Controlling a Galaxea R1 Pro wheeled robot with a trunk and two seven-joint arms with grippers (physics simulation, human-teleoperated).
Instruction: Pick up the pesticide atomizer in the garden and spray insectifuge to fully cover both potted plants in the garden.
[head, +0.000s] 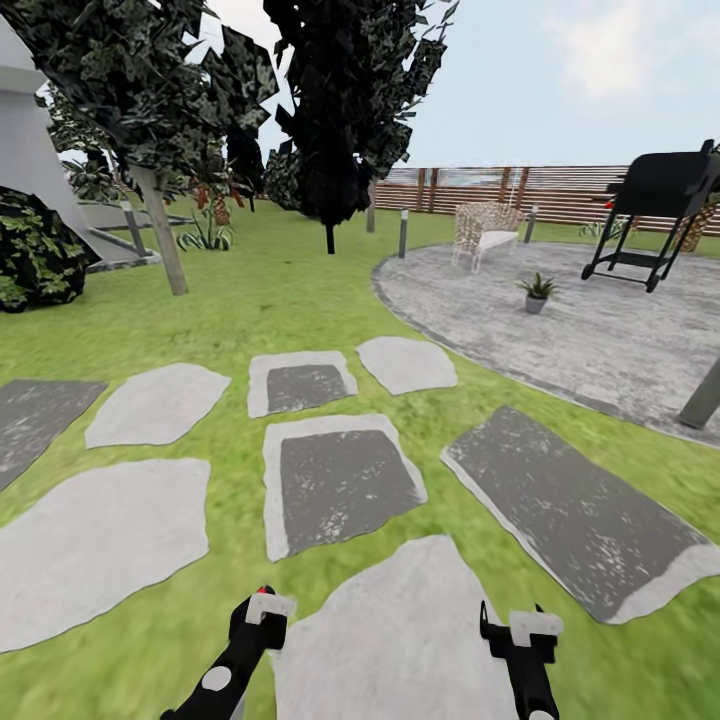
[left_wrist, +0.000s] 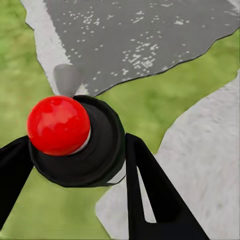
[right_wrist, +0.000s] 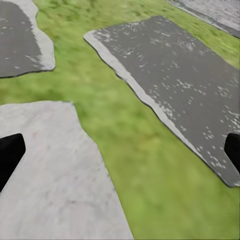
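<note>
The left gripper (left_wrist: 75, 155) has its jaws closed around the pesticide atomizer (left_wrist: 59, 125), red tip pointing back up toward the wrist camera. The right gripper (head: 512, 630) hangs wide open, holding nothing. One potted plant (head: 537, 292) sits well ahead and to the right on the patio (head: 600, 340), beyond the stepping stones (head: 340, 480), nearer the right arm.

Both arms are glossy black. The left arm (head: 222, 680) carries a round white disc on its side and ends in a white block just behind the left gripper (head: 262, 600). The right arm (head: 533, 690) has the same white block behind the right gripper (head: 508, 618). Up close, the fingers (left_wrist: 150, 195) are flat black blades — tapering, with a slim cut-out slot. The right fingertips (right_wrist: 10, 152) are blunt, matte black — unmarked.
</note>
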